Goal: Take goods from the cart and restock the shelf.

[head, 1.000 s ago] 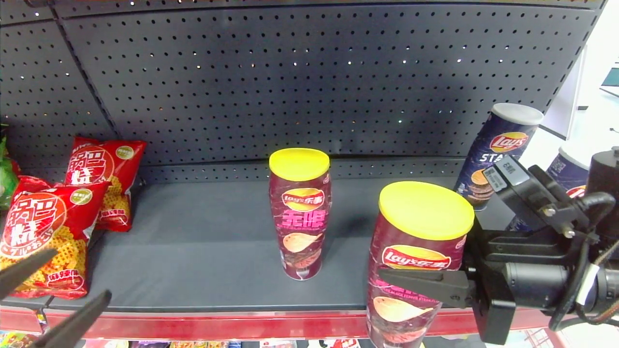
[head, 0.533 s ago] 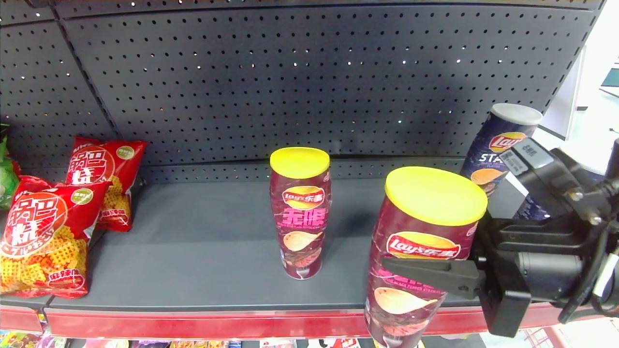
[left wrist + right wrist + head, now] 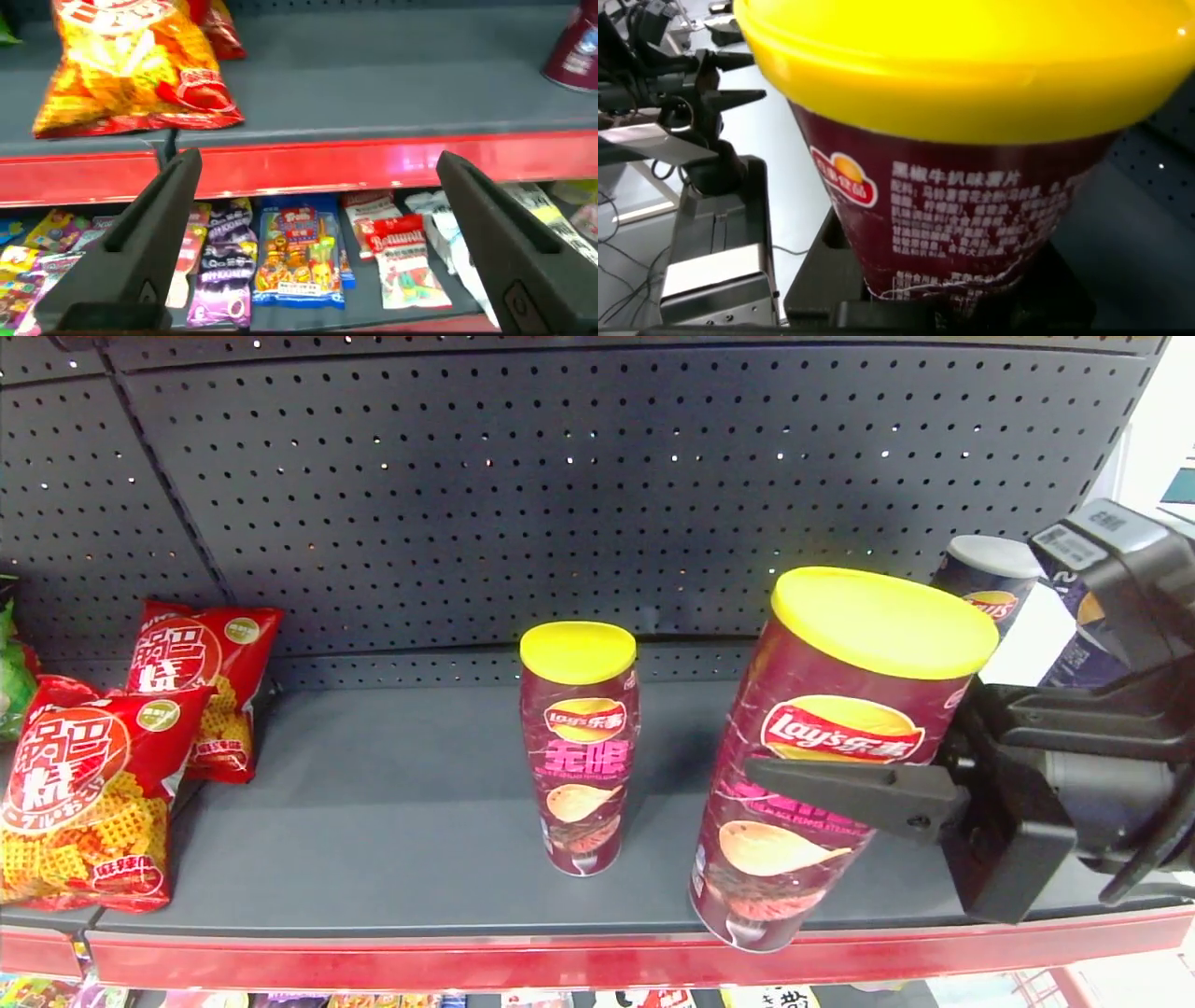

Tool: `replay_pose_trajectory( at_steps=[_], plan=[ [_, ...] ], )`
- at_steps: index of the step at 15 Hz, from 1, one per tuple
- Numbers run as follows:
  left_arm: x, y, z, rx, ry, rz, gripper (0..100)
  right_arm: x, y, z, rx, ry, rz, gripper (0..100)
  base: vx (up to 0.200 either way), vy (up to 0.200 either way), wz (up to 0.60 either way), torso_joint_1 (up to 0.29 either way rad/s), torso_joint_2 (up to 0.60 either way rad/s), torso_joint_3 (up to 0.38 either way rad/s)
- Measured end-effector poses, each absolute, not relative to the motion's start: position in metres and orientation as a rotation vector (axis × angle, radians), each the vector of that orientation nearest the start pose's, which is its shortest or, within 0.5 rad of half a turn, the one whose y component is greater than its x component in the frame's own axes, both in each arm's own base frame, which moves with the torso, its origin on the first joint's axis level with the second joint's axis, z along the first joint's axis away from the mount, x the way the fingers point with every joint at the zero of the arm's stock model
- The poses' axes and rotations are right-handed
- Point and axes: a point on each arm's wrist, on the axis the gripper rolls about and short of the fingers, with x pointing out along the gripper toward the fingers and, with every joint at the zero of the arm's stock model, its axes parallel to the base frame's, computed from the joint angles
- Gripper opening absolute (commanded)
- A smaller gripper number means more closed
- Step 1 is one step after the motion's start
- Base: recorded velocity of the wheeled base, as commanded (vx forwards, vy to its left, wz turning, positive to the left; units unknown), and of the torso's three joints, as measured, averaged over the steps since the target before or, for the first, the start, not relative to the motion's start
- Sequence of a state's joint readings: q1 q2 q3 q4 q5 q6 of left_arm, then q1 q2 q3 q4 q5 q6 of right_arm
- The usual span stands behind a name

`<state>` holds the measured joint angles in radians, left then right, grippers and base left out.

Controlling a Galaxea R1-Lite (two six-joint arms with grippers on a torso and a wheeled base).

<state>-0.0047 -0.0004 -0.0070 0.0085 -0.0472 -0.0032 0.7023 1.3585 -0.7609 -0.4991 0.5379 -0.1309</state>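
Right claw [image 3: 805, 747] tight on yellow-lidded chip can [image 3: 878, 616]; left claw [image 3: 318, 166] agape before red shelf edge [image 3: 65, 177].

A dark grey pegboard back panel [image 3: 597, 495] rises behind the dark grey shelf [image 3: 401, 840], whose near edge carries a red rail [image 3: 373, 959]. Light pricks through some holes. Past the panel's right end the room [image 3: 1153, 439] is bright and white.

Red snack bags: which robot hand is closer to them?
Left. The left hand hangs open close by the red snack bags; the right hand grips a chip can at the shelf's far end.
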Motion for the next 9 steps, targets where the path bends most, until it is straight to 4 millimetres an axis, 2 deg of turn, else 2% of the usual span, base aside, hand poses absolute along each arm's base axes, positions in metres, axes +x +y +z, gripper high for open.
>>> replay_pose_trajectory(
  at_steps=[2, 5, 7, 9],
  plan=[
    [-0.023, -0.001, 0.076, -0.012, 0.002, -0.046, 100, 0.163, 0.153, 0.252, -0.118, 0.009, 1.243, 0, 0.000, 0.000, 0.00, 0.000, 0.00, 0.000],
    [-0.023, -0.001, 0.076, -0.012, 0.001, -0.044, 100, 0.168, 0.154, 0.270, -0.098, -0.042, 1.226, 0, 0.000, 0.000, 0.00, 0.000, 0.00, 0.000],
    [-0.023, -0.001, 0.076, -0.012, 0.001, -0.044, 100, 0.179, 0.154, 0.283, -0.092, -0.081, 1.197, 0, 0.000, 0.000, 0.00, 0.000, 0.00, 0.000],
    [-0.023, -0.001, 0.076, -0.012, 0.001, -0.044, 100, 0.190, 0.155, 0.287, -0.091, -0.089, 1.173, 0, 0.000, 0.000, 0.00, 0.000, 0.00, 0.000]
  ],
)
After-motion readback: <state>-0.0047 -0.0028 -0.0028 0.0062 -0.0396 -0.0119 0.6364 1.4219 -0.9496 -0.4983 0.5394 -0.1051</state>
